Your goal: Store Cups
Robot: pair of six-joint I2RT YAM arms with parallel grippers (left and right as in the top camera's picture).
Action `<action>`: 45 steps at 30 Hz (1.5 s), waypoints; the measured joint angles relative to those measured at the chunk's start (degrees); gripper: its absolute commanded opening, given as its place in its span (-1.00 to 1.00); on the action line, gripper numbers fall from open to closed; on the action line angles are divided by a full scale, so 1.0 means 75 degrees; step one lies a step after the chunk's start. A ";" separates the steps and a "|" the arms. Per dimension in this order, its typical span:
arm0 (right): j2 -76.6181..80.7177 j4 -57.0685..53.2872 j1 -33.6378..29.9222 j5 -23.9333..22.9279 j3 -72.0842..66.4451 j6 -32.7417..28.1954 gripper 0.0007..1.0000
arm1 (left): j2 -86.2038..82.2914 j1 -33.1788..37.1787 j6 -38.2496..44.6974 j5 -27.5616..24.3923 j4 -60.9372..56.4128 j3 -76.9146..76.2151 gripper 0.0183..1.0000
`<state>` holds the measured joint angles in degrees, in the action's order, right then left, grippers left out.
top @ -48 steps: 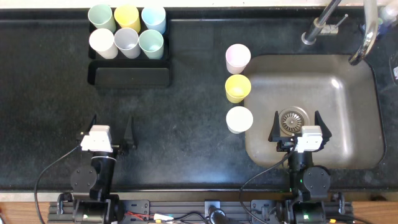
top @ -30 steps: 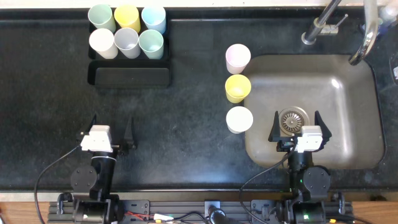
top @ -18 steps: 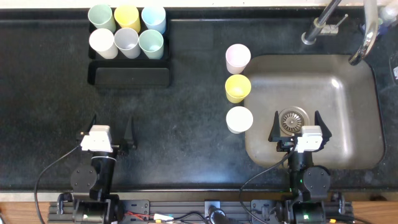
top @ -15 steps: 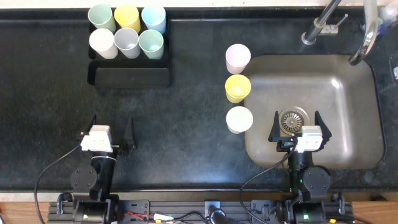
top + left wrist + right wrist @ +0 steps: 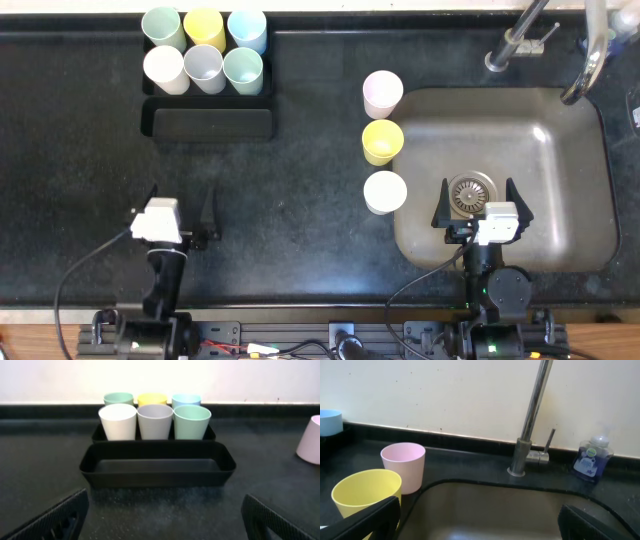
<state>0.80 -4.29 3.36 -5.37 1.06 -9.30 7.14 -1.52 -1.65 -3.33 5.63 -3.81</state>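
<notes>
Loose cups: three stand upright in a row on the dark counter [image 5: 300,200], just beside the left rim of the sink [image 5: 560,230]. The pink cup [image 5: 382,93] is farthest from the arms, the yellow cup [image 5: 382,141] is in the middle and the white cup [image 5: 385,191] is nearest.
Stored cups: six fill the back tray [image 5: 146,88] by the wall.
Empty tray: the front tray [image 5: 208,123] sits against the full one with nothing in it.
Left gripper [image 5: 180,205]: fingers spread wide and holding nothing, facing the trays from well apart.
Right gripper [image 5: 478,200]: also spread wide and empty, over the sink near the drain [image 5: 470,192], with the loose cups off to its side.
Step in hand: I'd say the first pick has not begun.
Doing it well: start with the white cup, which looks the easiest to reach. Come at it from the open side so a finger doesn't clip the yellow cup. Close gently on the wall and lift straight up before crossing.
Placing: set it upright at one end of the front tray, leaving room for two more.
Risk: these cups look light, so a nudge could tip one into the sink.
</notes>
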 measured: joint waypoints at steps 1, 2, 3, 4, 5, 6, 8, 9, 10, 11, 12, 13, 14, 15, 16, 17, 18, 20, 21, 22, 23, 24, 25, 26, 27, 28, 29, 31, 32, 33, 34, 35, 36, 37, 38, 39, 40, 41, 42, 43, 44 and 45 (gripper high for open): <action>-0.0003 -0.0006 0.0000 0.0000 0.0000 -0.0003 1.00 | 0.0458 0.0000 -0.0047 -0.0117 0.0052 -0.0283 1.00; 0.0000 -0.0009 0.0000 0.0003 0.0000 0.0000 1.00 | 0.1070 0.0000 -0.0134 -0.0286 0.0117 -0.0694 1.00; -0.0003 -0.0006 0.0000 0.0000 0.0000 0.0000 1.00 | 0.1833 0.0000 -0.0251 -0.0513 0.0315 -0.1294 1.00; -0.0003 -0.0003 0.0000 0.0000 0.0000 0.0003 1.00 | 0.2463 0.0000 -0.0364 -0.0702 0.0539 -0.1836 1.00; -0.0009 -0.0009 0.0000 0.0000 0.0000 0.0000 0.99 | 0.3165 0.0000 -0.0493 -0.0906 0.0871 -0.2541 1.00; -0.0012 -0.0009 0.0000 0.0000 0.0000 -0.0003 1.00 | 0.3864 0.0000 -0.0612 -0.1119 0.1233 -0.3299 1.00; -0.0012 -0.0006 0.0000 0.0003 0.0000 0.0003 1.00 | 0.5263 -0.0003 -0.0950 -0.1466 0.2384 -0.4972 1.00; -0.0015 -0.0009 0.0000 0.0000 0.0000 -0.0003 1.00 | 0.6172 -0.0052 -0.1221 -0.1647 0.2940 -0.6132 1.00; -0.0017 -0.0009 0.0000 0.0003 0.0000 0.0000 1.00 | 0.6869 -0.0125 -0.1431 -0.1655 0.3727 -0.7003 1.00; -0.0009 -0.0023 0.0000 0.0000 0.0000 0.0000 0.99 | 0.7656 -0.0283 -0.1661 -0.1673 0.4549 -0.8055 1.00; -0.0015 -0.0017 0.0000 0.0003 0.0000 0.0000 0.99 | 0.8355 -0.0463 -0.1853 -0.1641 0.5144 -0.8990 1.00; -0.0017 -0.0003 0.0000 0.0003 0.0000 0.0000 1.00 | 0.9040 -0.0691 -0.2052 -0.1559 0.5718 -0.9964 1.00; -0.0015 -0.0017 0.0000 0.0003 0.0000 0.0003 1.00 | 0.9725 -0.0968 -0.2247 -0.1440 0.6210 -1.0800 1.00; -0.0015 -0.0017 0.0000 0.0003 0.0000 0.0000 1.00 | 1.0369 -0.1285 -0.2436 -0.1279 0.6732 -1.1596 1.00; -0.0015 -0.0009 0.0000 0.0000 0.0000 0.0003 1.00 | 1.0853 -0.1547 -0.2585 -0.1151 0.7152 -1.2196 1.00; -0.0015 -0.0015 0.0000 0.0003 0.0000 0.0000 0.99 | 1.1468 -0.1944 -0.2731 -0.1003 0.7533 -1.2948 1.00; -0.0015 -0.0012 0.0000 0.0003 0.0000 -0.0003 1.00 | 1.1989 -0.2296 -0.2836 -0.0860 0.7831 -1.3569 1.00; -0.0015 -0.0009 0.0000 0.0003 0.0000 -0.0003 1.00 | 1.2904 -0.2961 -0.3083 -0.0597 0.8215 -1.4603 1.00; -0.0015 -0.0015 0.0000 0.0003 0.0000 0.0000 1.00 | 1.3324 -0.3276 -0.3200 -0.0469 0.8390 -1.5049 1.00; -0.0015 -0.0015 0.0000 0.0003 0.0000 0.0003 1.00 | 1.3747 -0.3573 -0.3328 -0.0338 0.8515 -1.5483 1.00; -0.0015 -0.0015 0.0000 0.0003 0.0000 -0.0003 1.00 | 1.4099 -0.3826 -0.3416 -0.0245 0.8600 -1.5833 1.00; -0.0015 -0.0009 0.0000 0.0003 0.0000 -0.0003 1.00 | 1.4411 -0.4019 -0.3518 -0.0166 0.8684 -1.6145 1.00; -0.0015 -0.0012 0.0000 0.0000 0.0000 0.0000 0.99 | 1.4772 -0.4240 -0.3614 -0.0108 0.8746 -1.6483 1.00; -0.0015 -0.0009 0.0000 0.0003 0.0000 0.0000 1.00 | 1.5003 -0.4374 -0.3666 -0.0073 0.8757 -1.6707 1.00; -0.0015 -0.0012 0.0000 0.0000 0.0000 -0.0003 1.00 | 1.5309 -0.4503 -0.3762 -0.0032 0.8781 -1.6964 1.00; -0.0015 -0.0009 0.0000 0.0000 0.0000 0.0000 1.00 | 1.5472 -0.4558 -0.3806 -0.0006 0.8798 -1.7113 1.00; -0.0015 -0.0015 0.0000 0.0000 0.0000 0.0000 1.00 | 1.5693 -0.4607 -0.3882 0.0026 0.8830 -1.7279 1.00; -0.0015 -0.0012 0.0000 0.0000 0.0000 0.0003 0.99 | 1.6002 -0.4637 -0.4013 0.0082 0.8854 -1.7477 1.00; -0.0015 -0.0009 0.0000 0.0003 0.0000 0.0000 1.00 | 1.6145 -0.4639 -0.4089 0.0111 0.8859 -1.7529 1.00; -0.0015 -0.0012 0.0000 0.0000 0.0000 0.0000 1.00 | 1.6285 -0.4637 -0.4176 0.0137 0.8856 -1.7553 1.00; -0.0015 -0.0012 0.0000 0.0000 0.0000 -0.0003 1.00 | 1.6413 -0.4637 -0.4252 0.0163 0.8859 -1.7555 1.00; -0.0015 -0.0012 0.0000 0.0003 0.0000 0.0000 1.00 | 1.6512 -0.4637 -0.4322 0.0198 0.8854 -1.7555 1.00; -0.0015 -0.0012 0.0000 0.0003 0.0000 -0.0003 0.99 | 1.6614 -0.4637 -0.4374 0.0227 0.8833 -1.7555 1.00; -0.0015 -0.0006 0.0000 0.0003 0.0000 0.0000 0.99 | 1.6707 -0.4637 -0.4398 0.0254 0.8784 -1.7555 1.00; -0.0015 -0.0009 0.0000 0.0003 0.0000 0.0000 1.00 | 1.6804 -0.4637 -0.4427 0.0259 0.8676 -1.7555 1.00; -0.0015 -0.0015 0.0000 0.0000 0.0000 0.0000 0.99 | 1.6865 -0.4637 -0.4459 0.0262 0.8591 -1.7555 1.00; -0.0015 -0.0009 0.0000 0.0003 0.0000 0.0000 1.00 | 1.6926 -0.4637 -0.4517 0.0277 0.8527 -1.7555 1.00; -0.0015 -0.0012 0.0000 0.0003 0.0000 0.0000 1.00 | 1.6973 -0.4637 -0.4581 0.0283 0.8486 -1.7555 1.00; -0.0015 -0.0012 0.0000 0.0000 0.0000 0.0003 1.00 | 1.7011 -0.4637 -0.4625 0.0286 0.8480 -1.7555 1.00; -0.0015 -0.0012 0.0000 0.0003 0.0000 0.0000 1.00 | 1.7043 -0.4637 -0.4674 0.0289 0.8483 -1.7555 1.00; -0.0015 -0.0009 0.0000 0.0003 0.0000 0.0000 1.00 | 1.7069 -0.4637 -0.4736 0.0289 0.8480 -1.7555 1.00; -0.0015 -0.0009 0.0000 0.0003 0.0000 -0.0003 1.00 | 1.7098 -0.4637 -0.4776 0.0289 0.8480 -1.7555 1.00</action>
<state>0.69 -4.36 3.36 -5.34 1.06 -9.32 135.37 -36.29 -37.47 -1.17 69.23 -135.48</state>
